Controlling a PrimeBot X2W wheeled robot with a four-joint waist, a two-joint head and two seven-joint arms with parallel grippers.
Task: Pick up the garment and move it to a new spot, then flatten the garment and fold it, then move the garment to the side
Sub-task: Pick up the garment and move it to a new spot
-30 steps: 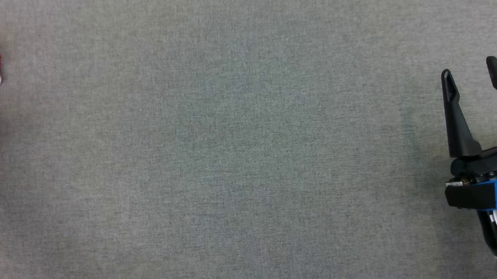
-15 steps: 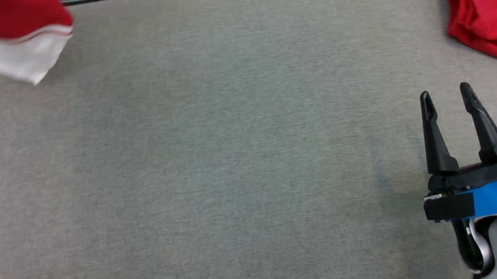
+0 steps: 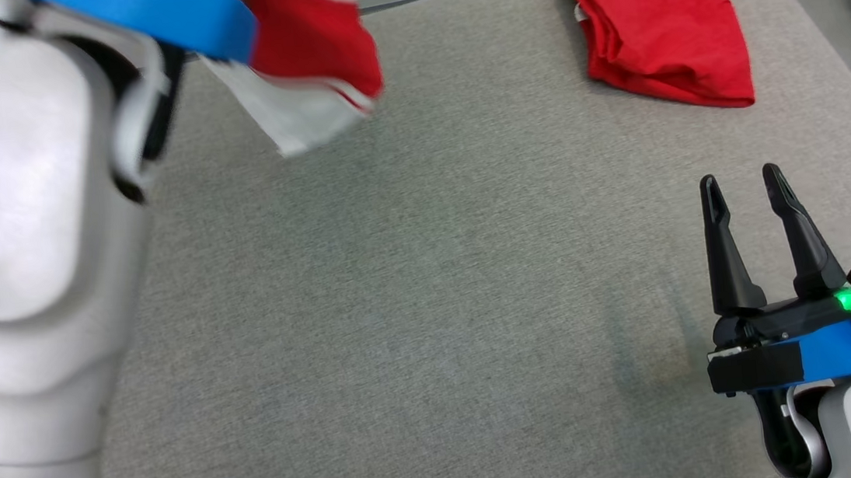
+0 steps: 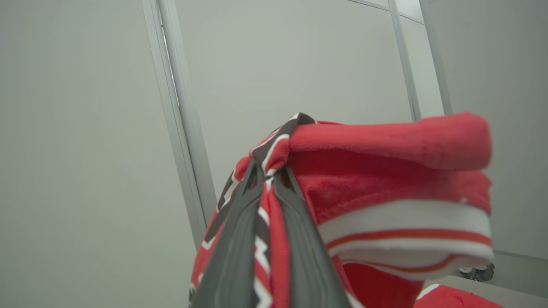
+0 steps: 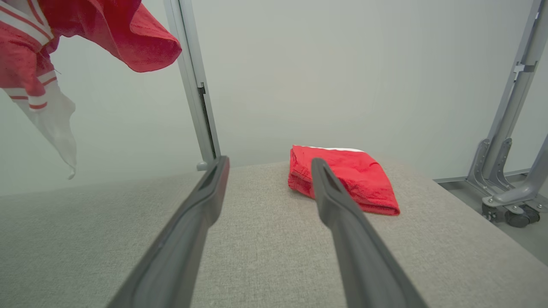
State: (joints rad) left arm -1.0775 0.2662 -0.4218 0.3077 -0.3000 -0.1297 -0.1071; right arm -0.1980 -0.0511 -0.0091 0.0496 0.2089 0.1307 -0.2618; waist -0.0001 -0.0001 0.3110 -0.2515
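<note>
You had the garment (image 4: 385,179), a red jersey with white banding, up in the air and clear of the grey table (image 3: 432,308), over its far left part in the head view. The left gripper (image 4: 269,171) had its two fingers closed almost together on a lettered part of the cloth. Red cloth with black and white lettering was pinched between them, and the rest bunched and drooped beside and below. The right gripper (image 3: 740,177) held nothing; its fingers stood wide apart, low over the near right of the table and well apart from the garment. A folded red cloth (image 3: 659,29) lay at the far right corner, touching neither gripper. I judged the garment light and thoroughly limp: it would sag, swing and fold on itself, and a single pinch point would let it twist. The knit looked grippy rather than slick, so bunching seemed likelier than slipping, and it was not fragile. For flattening, your best second hold was probably the white banded hem hanging lowest, at a corner rather than mid-cloth, so that two grips could draw one edge taut over the open middle of the table.
</note>
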